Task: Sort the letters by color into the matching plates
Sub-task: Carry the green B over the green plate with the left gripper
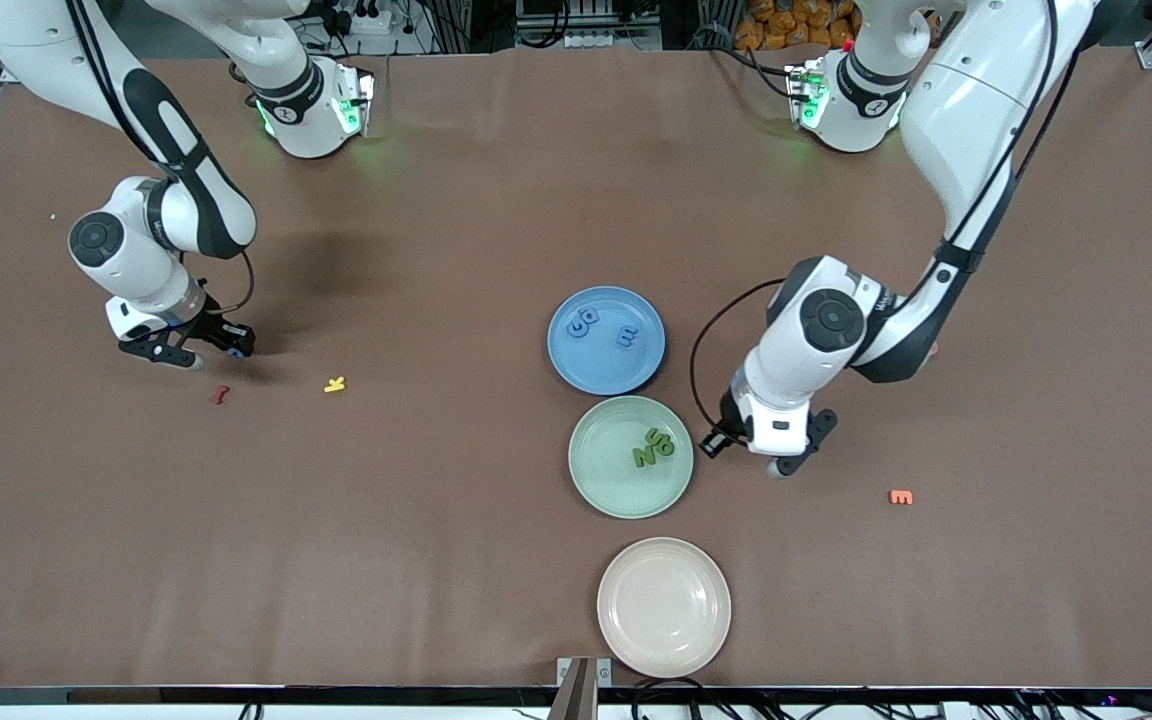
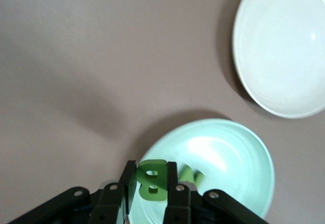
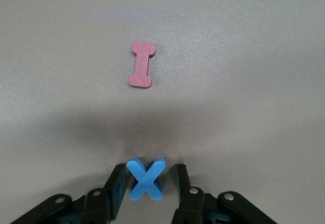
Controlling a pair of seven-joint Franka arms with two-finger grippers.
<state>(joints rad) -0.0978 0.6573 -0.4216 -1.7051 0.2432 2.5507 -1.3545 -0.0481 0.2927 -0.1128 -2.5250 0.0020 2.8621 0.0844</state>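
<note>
My left gripper (image 1: pixel 748 455) (image 2: pixel 154 170) is shut on a green letter B (image 2: pixel 152 179), held over the rim of the mint green plate (image 1: pixel 616 485) (image 2: pixel 238 153) at its left-arm side. More green letters (image 1: pixel 654 447) lie in that plate, an N (image 2: pixel 190 176) among them. The blue plate (image 1: pixel 601 372) holds three blue letters (image 1: pixel 584 322) (image 1: pixel 627 337). My right gripper (image 1: pixel 214 350) (image 3: pixel 149 172) is down at the table toward the right arm's end, open around a blue letter X (image 3: pixel 147 179). One finger touches the X and the other stands a little off it.
A cream plate (image 1: pixel 664 606) (image 2: pixel 284 41) sits nearest the front camera. A pink-red letter I (image 1: pixel 220 394) (image 3: pixel 140 71) and a yellow letter (image 1: pixel 335 384) lie close to the right gripper. An orange letter (image 1: pixel 900 496) lies toward the left arm's end.
</note>
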